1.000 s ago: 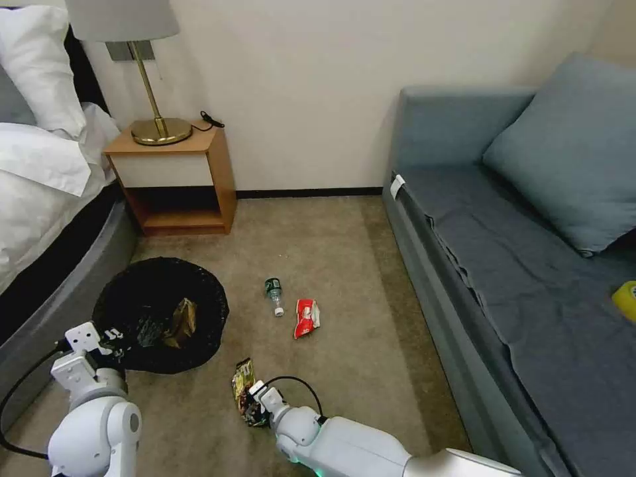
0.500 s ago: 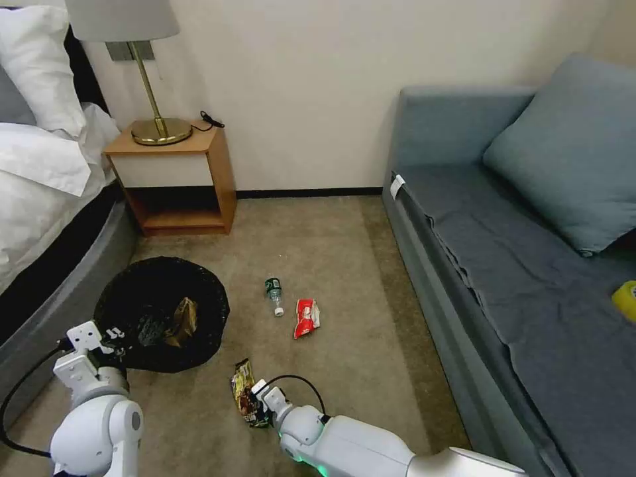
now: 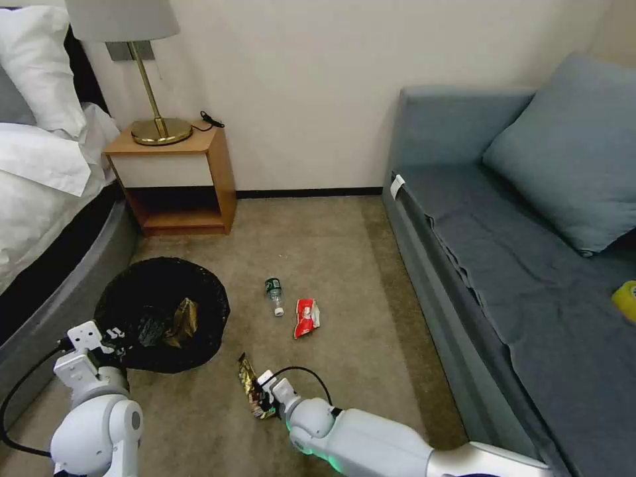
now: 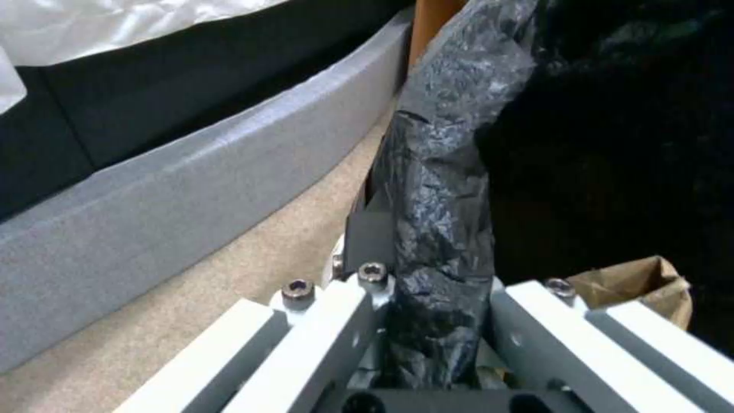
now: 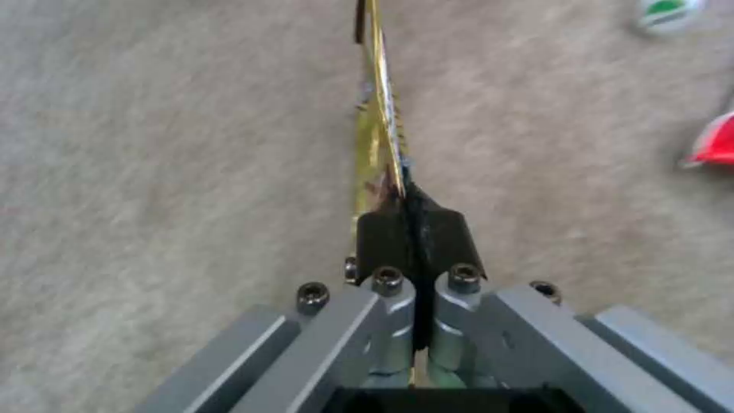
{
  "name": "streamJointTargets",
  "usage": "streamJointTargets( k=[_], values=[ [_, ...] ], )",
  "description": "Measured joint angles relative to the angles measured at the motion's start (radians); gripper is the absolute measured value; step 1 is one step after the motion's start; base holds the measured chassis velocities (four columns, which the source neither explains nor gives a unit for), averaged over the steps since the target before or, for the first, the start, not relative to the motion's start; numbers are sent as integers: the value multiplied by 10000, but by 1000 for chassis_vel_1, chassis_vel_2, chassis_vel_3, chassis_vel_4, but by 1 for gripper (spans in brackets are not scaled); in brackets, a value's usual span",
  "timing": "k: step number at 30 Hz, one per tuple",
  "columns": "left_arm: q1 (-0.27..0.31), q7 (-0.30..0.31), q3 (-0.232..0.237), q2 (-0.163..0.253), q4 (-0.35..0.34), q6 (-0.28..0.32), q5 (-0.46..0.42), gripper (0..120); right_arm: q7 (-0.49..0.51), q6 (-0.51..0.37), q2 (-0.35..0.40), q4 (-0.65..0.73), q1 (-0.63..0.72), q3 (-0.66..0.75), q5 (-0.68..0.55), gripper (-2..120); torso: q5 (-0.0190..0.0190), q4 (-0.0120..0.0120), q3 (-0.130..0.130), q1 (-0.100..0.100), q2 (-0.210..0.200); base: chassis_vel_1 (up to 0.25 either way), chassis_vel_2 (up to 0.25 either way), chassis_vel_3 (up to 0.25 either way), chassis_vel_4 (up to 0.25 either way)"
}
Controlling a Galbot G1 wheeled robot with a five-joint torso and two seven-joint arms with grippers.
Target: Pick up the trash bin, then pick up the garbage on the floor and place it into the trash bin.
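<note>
The trash bin point(image 3: 156, 291), lined with a crinkly black bag, is held up off the carpet beside the bed, and a crumpled brown paper packet point(image 3: 181, 322) lies inside it. My left gripper point(image 3: 114, 339) is shut on the bin's near rim; the left wrist view shows the bag-covered rim point(image 4: 440, 229) pinched between the fingers. My right gripper point(image 3: 264, 397) is shut on a yellow-dark snack wrapper point(image 3: 250, 384), which stands edge-on point(image 5: 378, 123) above the carpet. A mini clear bottle with a green label point(image 3: 274, 293) and a red snack wrapper point(image 3: 306, 317) lie on the floor beyond.
A grey sofa point(image 3: 503, 265) runs along the right, with a yellow tape roll point(image 3: 625, 298) on its seat. A wooden nightstand point(image 3: 173, 179) with a brass lamp stands against the far wall. The bed point(image 3: 46, 199) borders the left side.
My right gripper has lifted and turned the yellow-dark wrapper from lying flat to standing on edge, shifting slightly right. The left gripper and bin have stayed put.
</note>
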State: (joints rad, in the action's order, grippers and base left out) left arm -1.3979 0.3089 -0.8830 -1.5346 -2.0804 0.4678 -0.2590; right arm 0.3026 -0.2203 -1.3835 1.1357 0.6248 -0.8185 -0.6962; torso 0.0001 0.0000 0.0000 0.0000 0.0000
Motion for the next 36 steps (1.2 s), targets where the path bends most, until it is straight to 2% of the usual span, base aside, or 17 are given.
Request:
streamJointTargets(
  k=[17,21,22,25,29,36],
  values=[
    [97,2,0,31,82,63,12,2,372,10,1323,1774,-150,522,-321,0,0,0,0,0,0,0,0,0,0],
    [119,11,-6,54,120,92,8,2,459,24,2124,2531,-170,812,-401,0,2,1,0,0,-1,0,0,0,0],
    [119,11,-6,54,120,92,8,2,459,24,2124,2531,-170,812,-401,0,2,1,0,0,-1,0,0,0,0],
    [194,17,17,60,297,107,25,2,511,22,3021,3400,-38,1342,-405,0,4,-1,0,0,-1,0,0,0,0],
    [283,11,93,43,577,61,143,2,583,-4,3566,4269,88,1876,-417,0,1,-2,0,0,0,0,0,0,0],
    [322,6,197,-61,650,-23,291,2,834,54,3690,4592,231,2064,-295,0,-3,-2,0,0,0,0,0,0,0]
  ],
)
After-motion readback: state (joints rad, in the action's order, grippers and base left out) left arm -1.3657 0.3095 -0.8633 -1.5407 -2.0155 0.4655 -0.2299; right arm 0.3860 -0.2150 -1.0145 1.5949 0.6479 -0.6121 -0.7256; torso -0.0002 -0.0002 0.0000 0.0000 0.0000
